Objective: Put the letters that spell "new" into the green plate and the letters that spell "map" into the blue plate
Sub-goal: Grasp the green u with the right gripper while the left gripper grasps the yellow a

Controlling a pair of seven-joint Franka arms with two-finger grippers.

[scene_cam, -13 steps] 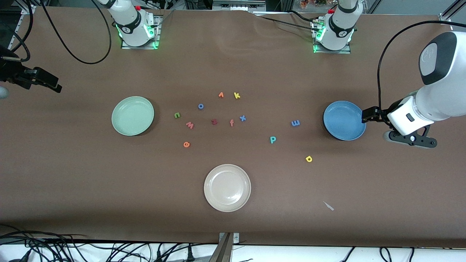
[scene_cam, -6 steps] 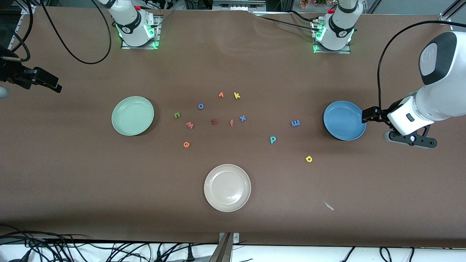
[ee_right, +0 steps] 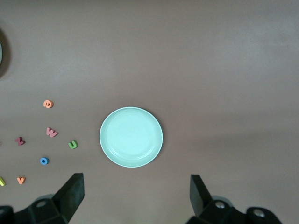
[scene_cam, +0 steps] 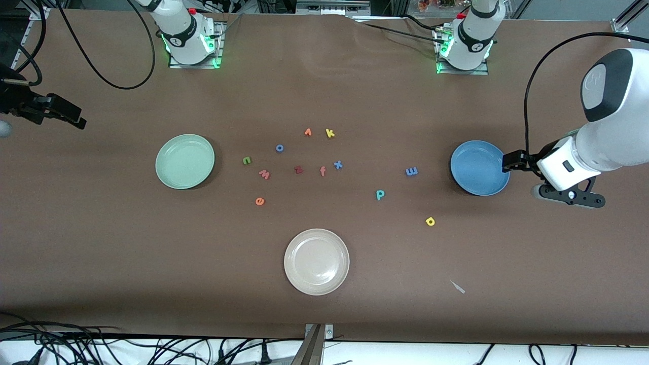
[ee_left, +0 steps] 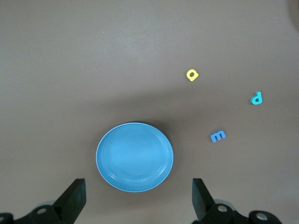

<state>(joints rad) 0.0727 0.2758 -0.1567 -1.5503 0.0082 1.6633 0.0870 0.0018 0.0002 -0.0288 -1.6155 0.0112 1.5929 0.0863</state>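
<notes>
The green plate lies toward the right arm's end with nothing in it. Beside it lie the green n, the pink w and the orange e. The blue plate lies empty toward the left arm's end. Near it are the blue m, the teal p and the yellow a. My left gripper hangs open and empty over bare table beside the blue plate. My right gripper is open and empty over bare table, well apart from the green plate.
A beige-white plate lies nearest the front camera, mid-table. Other loose letters sit mid-table: blue o, orange v, yellow k, dark red z, salmon f, blue x. A small scrap lies near the front edge.
My left arm has shifted slightly downward. The right arm, the plates and the letters have not moved.
</notes>
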